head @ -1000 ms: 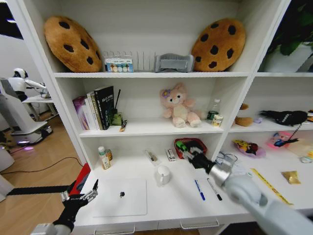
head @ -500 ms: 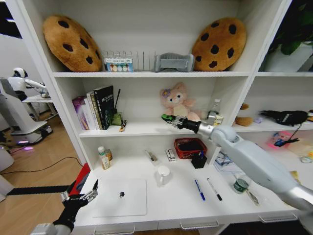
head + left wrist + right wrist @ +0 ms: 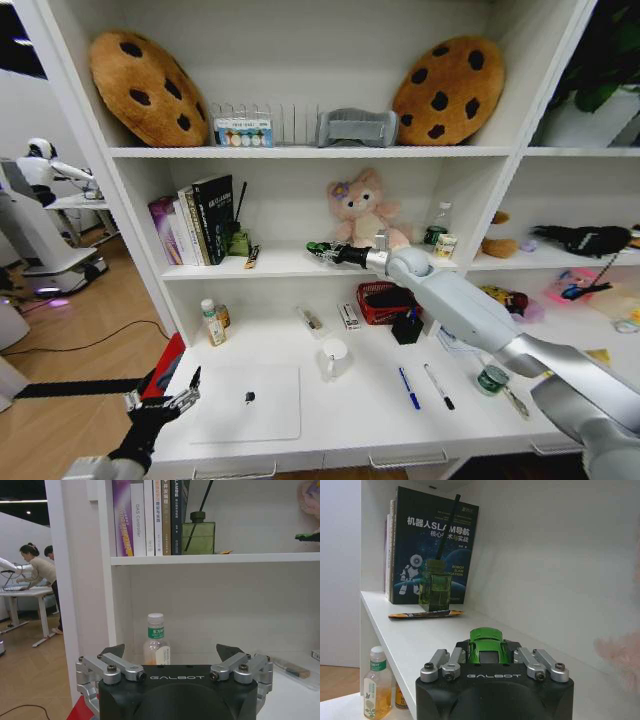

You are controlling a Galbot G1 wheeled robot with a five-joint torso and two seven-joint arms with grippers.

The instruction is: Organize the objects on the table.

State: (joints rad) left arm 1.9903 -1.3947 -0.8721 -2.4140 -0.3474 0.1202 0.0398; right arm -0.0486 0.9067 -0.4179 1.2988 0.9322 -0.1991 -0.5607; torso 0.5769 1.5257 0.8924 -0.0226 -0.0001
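Left tool [image 3: 165,403] hangs with fingers spread beside the counter's [image 3: 350,415] front-left corner, near the silver laptop [image 3: 247,402]. Right tool [image 3: 322,250] pinches a small green toy car [image 3: 489,645] over the middle shelf [image 3: 290,264], left of the blue pen [image 3: 408,387] and black pen [image 3: 437,386] on the counter.

the right claw [image 3: 489,661] hides the green toy car [image 3: 489,644]'s underside.

Glossy green toy car [image 3: 489,647]; smooth white table [image 3: 350,405]; plush, seemingly fuzzy cushions [image 3: 148,88].
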